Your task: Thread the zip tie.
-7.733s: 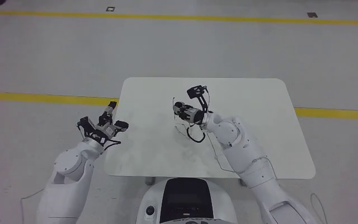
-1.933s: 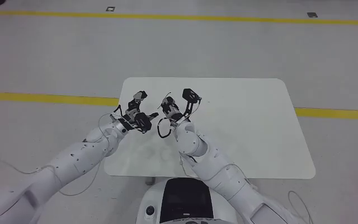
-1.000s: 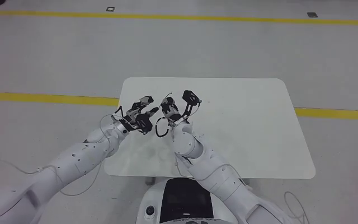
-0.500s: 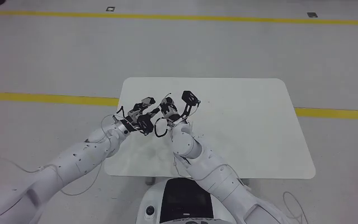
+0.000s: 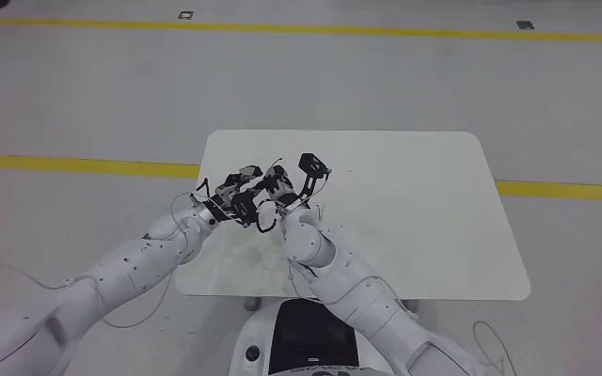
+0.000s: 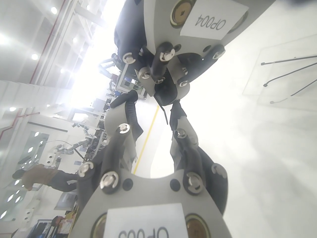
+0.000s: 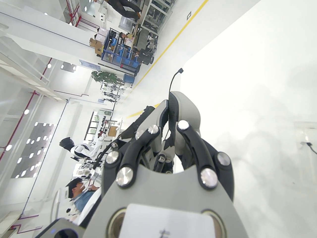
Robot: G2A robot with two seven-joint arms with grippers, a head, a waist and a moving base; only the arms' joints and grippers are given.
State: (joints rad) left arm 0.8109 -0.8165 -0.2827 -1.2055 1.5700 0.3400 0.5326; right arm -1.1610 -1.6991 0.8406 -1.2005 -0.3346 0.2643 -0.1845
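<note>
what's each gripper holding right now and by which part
The right gripper is shut on the zip tie, pinching its strap just short of the head, which sticks out beyond the gripper. The left gripper is open and holds nothing.

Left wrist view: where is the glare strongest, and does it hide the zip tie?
Left wrist view: glare floods the room beyond the left gripper, yet the zip tie shows dark against it. Right wrist view: the table is very bright, but the zip tie stands out plainly.
</note>
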